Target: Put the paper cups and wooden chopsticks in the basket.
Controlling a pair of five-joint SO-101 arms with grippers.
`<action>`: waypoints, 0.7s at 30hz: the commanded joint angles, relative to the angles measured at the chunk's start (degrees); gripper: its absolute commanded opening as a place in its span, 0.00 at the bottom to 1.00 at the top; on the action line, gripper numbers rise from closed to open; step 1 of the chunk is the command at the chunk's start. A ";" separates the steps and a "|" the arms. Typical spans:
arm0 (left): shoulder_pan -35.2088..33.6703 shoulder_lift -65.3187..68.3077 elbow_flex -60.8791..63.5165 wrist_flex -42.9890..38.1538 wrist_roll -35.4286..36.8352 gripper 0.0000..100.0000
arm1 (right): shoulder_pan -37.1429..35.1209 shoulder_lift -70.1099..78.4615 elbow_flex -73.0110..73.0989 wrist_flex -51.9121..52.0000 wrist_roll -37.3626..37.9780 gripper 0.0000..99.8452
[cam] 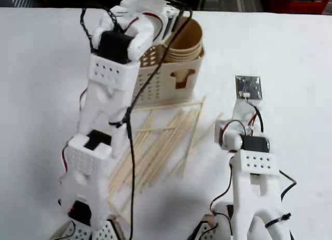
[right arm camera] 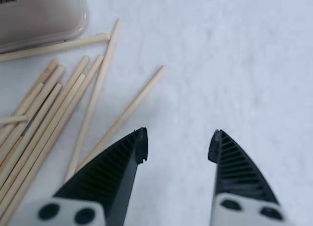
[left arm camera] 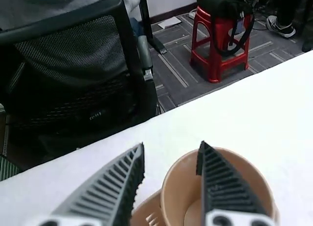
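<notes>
Stacked brown paper cups (cam: 187, 40) stand in the cream slotted basket (cam: 171, 79) at the back of the table. My left gripper (left arm camera: 171, 147) hangs open over them, one finger inside the top cup (left arm camera: 178, 187) and the other outside its rim. Many wooden chopsticks (cam: 161, 141) lie fanned on the white table in front of the basket. My right gripper (right arm camera: 180, 135) is open just above the table beside the chopsticks (right arm camera: 44, 113). One stray stick (right arm camera: 132, 106) runs toward its finger, and nothing is between the fingers.
The left arm (cam: 111, 79) stretches over the chopstick pile toward the basket. The right arm (cam: 249, 162) stands at the front right. A corner of the basket (right arm camera: 39, 15) lies beyond the sticks. Bare white table spreads to the right. Past the table's far edge are a black chair (left arm camera: 73, 74) and a red stool (left arm camera: 220, 45).
</notes>
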 commanded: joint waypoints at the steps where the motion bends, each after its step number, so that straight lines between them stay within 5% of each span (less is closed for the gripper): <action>1: -0.22 -5.14 -3.60 5.36 0.26 0.18 | 0.13 -1.54 -0.44 -0.84 0.00 0.21; 10: -1.54 -12.44 -8.35 25.32 -2.20 0.18 | 0.13 -1.63 -0.53 -0.66 0.00 0.21; 21: -8.40 -35.30 14.15 26.11 -2.55 0.18 | -4.70 -1.63 -12.57 15.60 -1.76 0.22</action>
